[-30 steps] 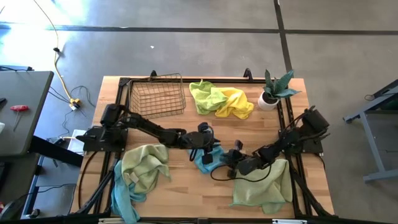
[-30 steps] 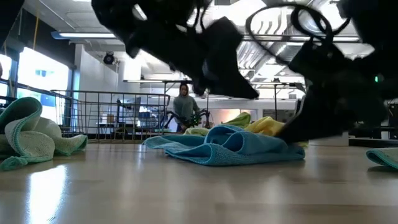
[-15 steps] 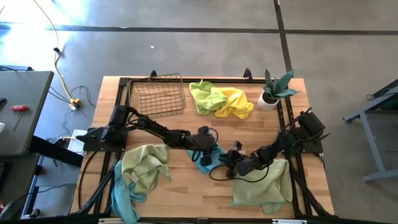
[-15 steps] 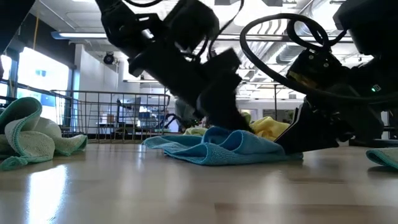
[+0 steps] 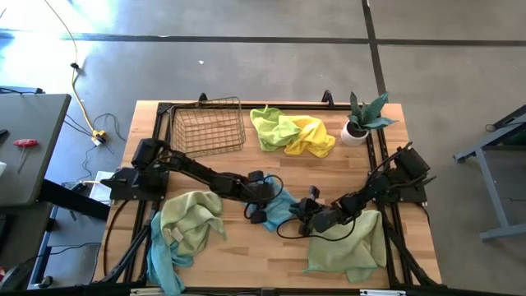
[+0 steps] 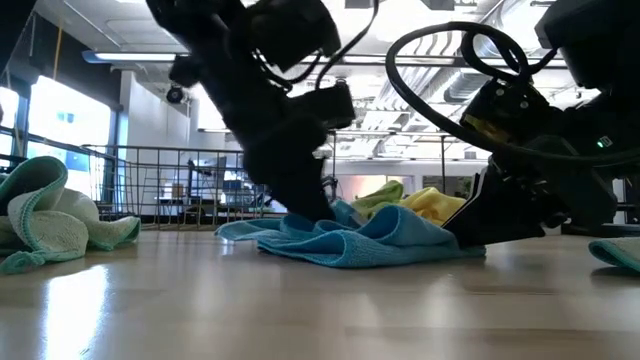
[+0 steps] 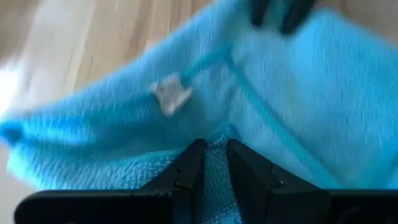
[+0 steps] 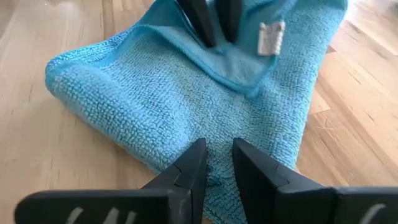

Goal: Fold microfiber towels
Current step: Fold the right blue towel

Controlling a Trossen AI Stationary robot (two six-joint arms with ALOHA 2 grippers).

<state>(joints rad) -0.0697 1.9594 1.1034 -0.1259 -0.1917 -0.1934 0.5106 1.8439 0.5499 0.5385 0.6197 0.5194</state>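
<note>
The pale wooden plank desk [image 5: 238,247] stands on a grey concrete floor, and at its front left corner a sage green towel [image 5: 191,215] lies crumpled over a teal one, with a wire basket [image 5: 209,127] at the back left. At the desk's middle the nubbly blue towel [image 5: 282,207] lies bunched; the left gripper [image 5: 256,212] is pinched on its left edge, and the right gripper [image 5: 306,212] is pinched on its right edge. Behind the blue towel, a lime green towel [image 5: 273,127] and a yellow towel [image 5: 312,134] lie heaped at the back edge beside a potted plant [image 5: 362,119], and another sage green towel [image 5: 355,247] lies spread at the front right corner.
</note>
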